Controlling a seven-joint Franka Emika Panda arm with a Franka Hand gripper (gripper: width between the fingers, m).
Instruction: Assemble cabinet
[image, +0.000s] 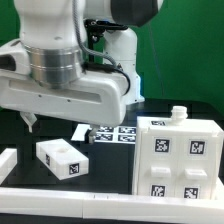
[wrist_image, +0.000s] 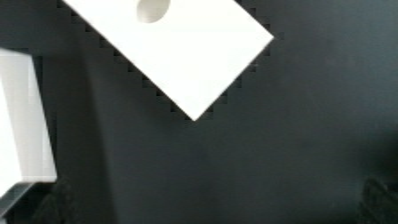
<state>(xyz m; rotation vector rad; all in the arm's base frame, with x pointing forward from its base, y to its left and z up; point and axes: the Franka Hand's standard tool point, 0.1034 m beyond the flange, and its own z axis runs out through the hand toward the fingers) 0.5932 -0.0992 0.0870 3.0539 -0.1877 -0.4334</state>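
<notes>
Four tags (image: 160, 143) on cabinet (image: 178, 128) front, two on block (image: 55, 152)

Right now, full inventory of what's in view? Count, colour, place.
cabinet: 1, white, tagged, exterior view's right
tagged block: 1, white, on table, apart from cabinet, toward exterior view's left
marker board: 1, white, flat behind block
border rails: 2 seen, white, table's near edge and exterior view's left edge
table: 1, black
arm: 1, white, exterior view's upper left
tool: 1, open, empty, above table
</notes>
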